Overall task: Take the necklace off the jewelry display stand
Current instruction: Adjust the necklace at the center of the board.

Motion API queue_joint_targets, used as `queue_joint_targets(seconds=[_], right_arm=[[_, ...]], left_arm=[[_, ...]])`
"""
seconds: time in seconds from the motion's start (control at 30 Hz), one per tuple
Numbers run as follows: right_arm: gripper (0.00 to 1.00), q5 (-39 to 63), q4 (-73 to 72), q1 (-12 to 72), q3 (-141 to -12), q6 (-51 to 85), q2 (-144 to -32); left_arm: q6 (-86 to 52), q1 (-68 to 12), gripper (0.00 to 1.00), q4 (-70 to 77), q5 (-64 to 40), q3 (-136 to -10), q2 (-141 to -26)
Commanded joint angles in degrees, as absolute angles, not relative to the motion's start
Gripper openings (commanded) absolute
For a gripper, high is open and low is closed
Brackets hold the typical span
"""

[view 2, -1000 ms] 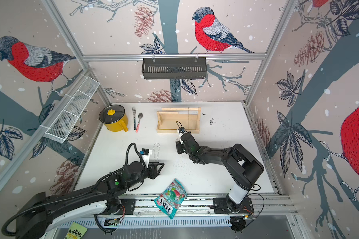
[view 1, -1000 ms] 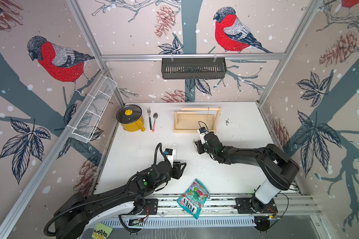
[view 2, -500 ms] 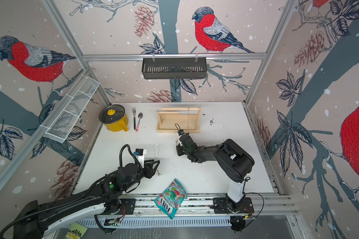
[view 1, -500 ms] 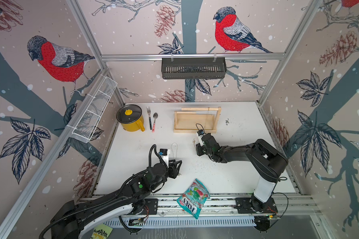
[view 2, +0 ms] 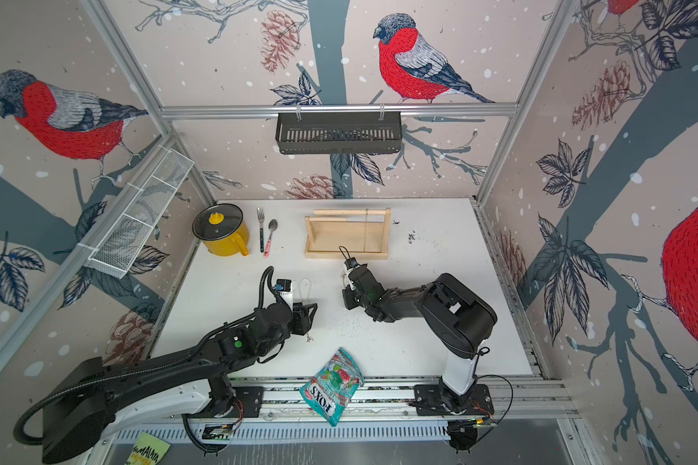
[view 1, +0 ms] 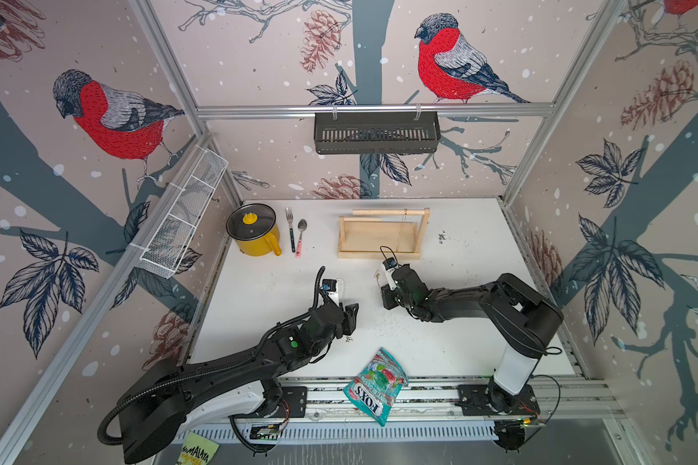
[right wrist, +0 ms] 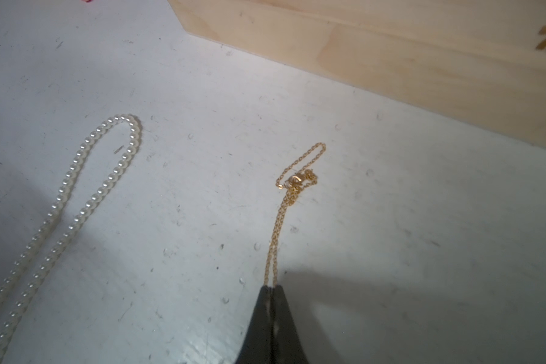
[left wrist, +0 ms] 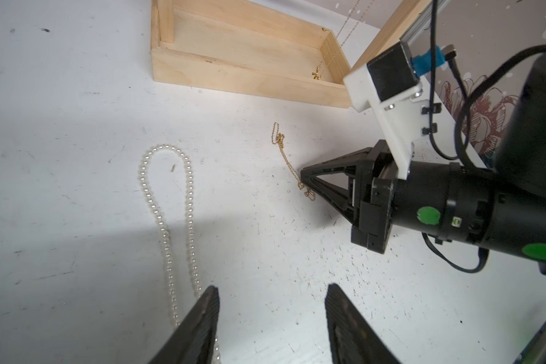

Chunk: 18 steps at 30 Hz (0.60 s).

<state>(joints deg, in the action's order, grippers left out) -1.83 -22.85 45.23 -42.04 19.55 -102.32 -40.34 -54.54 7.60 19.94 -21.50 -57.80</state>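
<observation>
2 black arms, white bases, green dots

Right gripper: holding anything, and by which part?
Yes. The right gripper is shut on the thin gold chain, pinching its doubled strand at one end; the rest lies on the table.
</observation>
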Motion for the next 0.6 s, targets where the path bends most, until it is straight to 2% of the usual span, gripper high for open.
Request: queue_joint_targets(seconds=[0.0, 0.17, 0.27, 0.33, 0.57], right_arm=[[0.05, -2.41, -23.77, 45.64, -41.28, 20.63, -102.12], [0.04, -2.37, -24.43, 45.81, -39.70, 21.65, -101.78], [0.04, -2.14, -24.34, 46.35, -38.88, 22.40, -100.86], [0.04, -2.02, -23.72, 47.20, -38.25, 23.54, -100.21], [0.04, -3.43, -22.22, 52.55, -33.96, 30.37, -96.93]], left_arm=[[-42.59, -53.51, 0.57, 6.25, 22.53, -22.74, -59.08], [-44.33, -51.10, 0.57, 5.13, 22.83, -24.10, -60.09], [-45.07, -48.69, 0.61, 4.38, 21.31, -25.25, -61.31], [-44.24, -48.32, 0.68, 4.59, 20.60, -26.34, -62.71], [-41.82, -48.26, 0.67, 2.61, 16.36, -33.41, -71.31]])
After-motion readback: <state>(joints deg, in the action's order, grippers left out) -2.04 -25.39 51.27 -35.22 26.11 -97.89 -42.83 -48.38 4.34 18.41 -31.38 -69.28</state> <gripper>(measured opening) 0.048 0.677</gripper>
